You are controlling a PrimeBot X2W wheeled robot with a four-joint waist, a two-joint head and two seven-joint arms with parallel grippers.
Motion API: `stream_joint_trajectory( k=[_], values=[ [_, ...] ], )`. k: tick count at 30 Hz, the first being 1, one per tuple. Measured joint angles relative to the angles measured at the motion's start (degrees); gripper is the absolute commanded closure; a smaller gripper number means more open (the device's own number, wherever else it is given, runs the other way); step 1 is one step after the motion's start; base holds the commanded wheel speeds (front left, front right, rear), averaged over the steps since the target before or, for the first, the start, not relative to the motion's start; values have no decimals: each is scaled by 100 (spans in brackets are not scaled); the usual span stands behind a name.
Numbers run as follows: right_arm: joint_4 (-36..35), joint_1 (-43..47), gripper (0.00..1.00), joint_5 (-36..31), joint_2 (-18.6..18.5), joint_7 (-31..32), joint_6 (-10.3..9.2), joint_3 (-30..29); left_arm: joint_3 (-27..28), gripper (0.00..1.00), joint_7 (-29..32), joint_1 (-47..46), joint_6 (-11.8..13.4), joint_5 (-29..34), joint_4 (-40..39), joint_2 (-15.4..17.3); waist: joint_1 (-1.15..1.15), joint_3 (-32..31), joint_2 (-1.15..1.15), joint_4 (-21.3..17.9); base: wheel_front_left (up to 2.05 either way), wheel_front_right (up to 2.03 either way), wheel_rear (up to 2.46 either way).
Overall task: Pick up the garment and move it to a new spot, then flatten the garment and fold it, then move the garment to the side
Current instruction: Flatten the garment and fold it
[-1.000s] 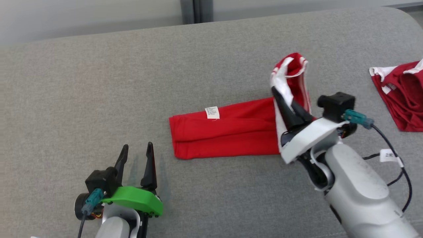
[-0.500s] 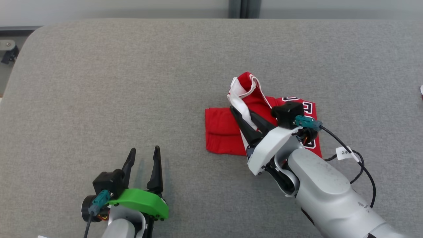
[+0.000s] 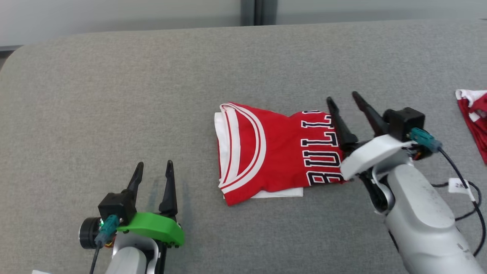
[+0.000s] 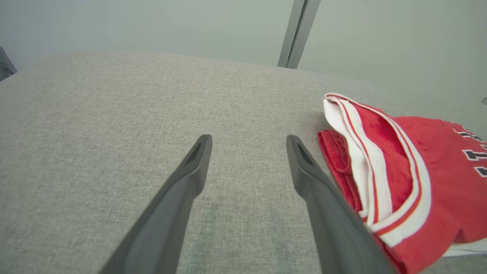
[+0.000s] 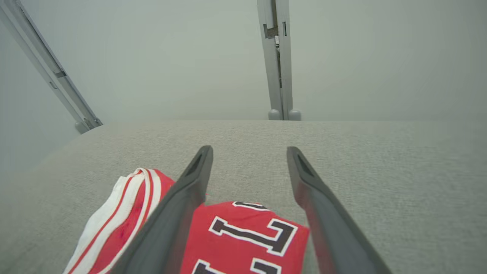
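- the right gripper (image 3: 341, 96) has let go: a second ago it was clenched on the white-trimmed end of the garment (image 3: 274, 148) and held it up off the cloth; now its two fingers stand spread and empty.
- the lifted end has come down over the rest. the garment lies as one compact fold, lettering and white-striped neckline facing up, where before a plain red band showed.
- the head camera has also swung between frames, so the shift of the whole picture is not the garment sliding.
- the garment rests about midway between the near and far edges of the grey padded surface (image 3: 114, 95), somewhat toward its right side.
- the right gripper hangs over the garment's right edge, fingertips pointing at the far edge; its wrist view shows the lettered cloth (image 5: 247, 236) under the fingers, not between them.
- the left gripper (image 3: 155, 163) sits released near the near edge, left of the garment and apart from it.
- a white layer peeks out along the fold's near and left edges, so it is a little uneven.
- judgement: folding looks done; what remains is a fresh grasp and moving it aside, perhaps toward the second red garment (image 3: 473, 118) at the right edge.
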Motion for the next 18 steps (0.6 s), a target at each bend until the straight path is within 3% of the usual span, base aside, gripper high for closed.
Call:
stream_joint_trajectory(
  k=[8, 18],
  values=[
    [-476, 929, 0, -888, 62, -1, 0, -1294, 297, 0, 0, 31, -45, 466, -160, 0, 0, -176, 0, -382, 0, 0, 0],
    [-487, 1960, 0, -1171, 237, -1, 0, -1507, 443, 0, 0, 757, 9, 662, -393, 1, 0, -652, 0, -583, 0, 0, 0]
  ],
)
